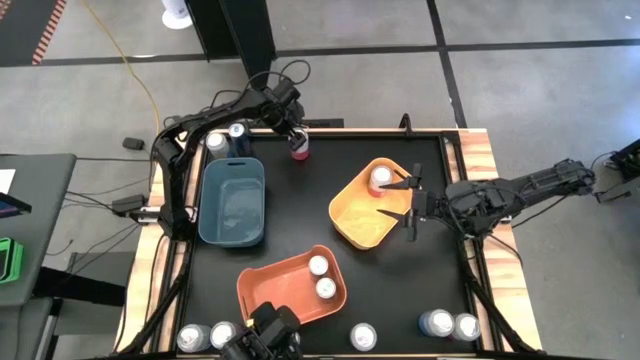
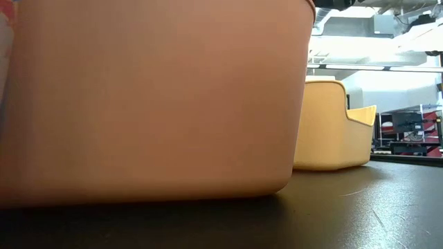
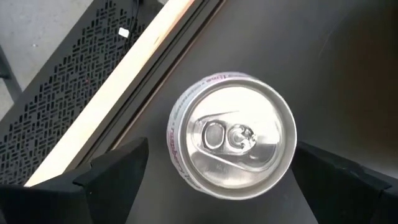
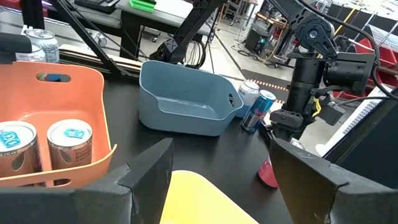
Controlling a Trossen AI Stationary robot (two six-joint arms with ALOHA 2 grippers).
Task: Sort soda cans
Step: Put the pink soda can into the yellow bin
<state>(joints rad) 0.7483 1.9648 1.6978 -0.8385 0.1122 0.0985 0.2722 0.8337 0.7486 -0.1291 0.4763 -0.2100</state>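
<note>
Three plastic bins sit on the matte black table (image 1: 300, 210), which is framed in light wood. We count one blue bin (image 1: 232, 201) toward the left edge, one yellow bin (image 1: 372, 205) right of centre, and one orange bin (image 1: 291, 286) near the front edge. All three are smooth rounded rectangles with a handle cutout.

The blue bin looks empty. The yellow one holds one pink can (image 1: 380, 180) at its far end. The orange one holds two silver-topped cans with blue labels (image 1: 322, 276), standing upright side by side.

Loose cans: two by the far left corner behind the blue bin (image 1: 224, 136), two at the front left corner (image 1: 205, 336), one at the front edge near the middle (image 1: 364, 336), and two toward the front right corner (image 1: 450, 325). All of them are small metal cylinders with shiny lids.

Our left gripper (image 1: 297, 138) hangs straight over a pink soda can (image 3: 231, 135) standing near the far edge of the table. Its jaws are spread wide on either side of the lid, not touching it, and in the wrist view we see the pull tab clearly.

Our right gripper (image 1: 410, 199) hovers over the right side of the yellow bin, with its fingers (image 4: 146, 171) apart and nothing between them.
</note>
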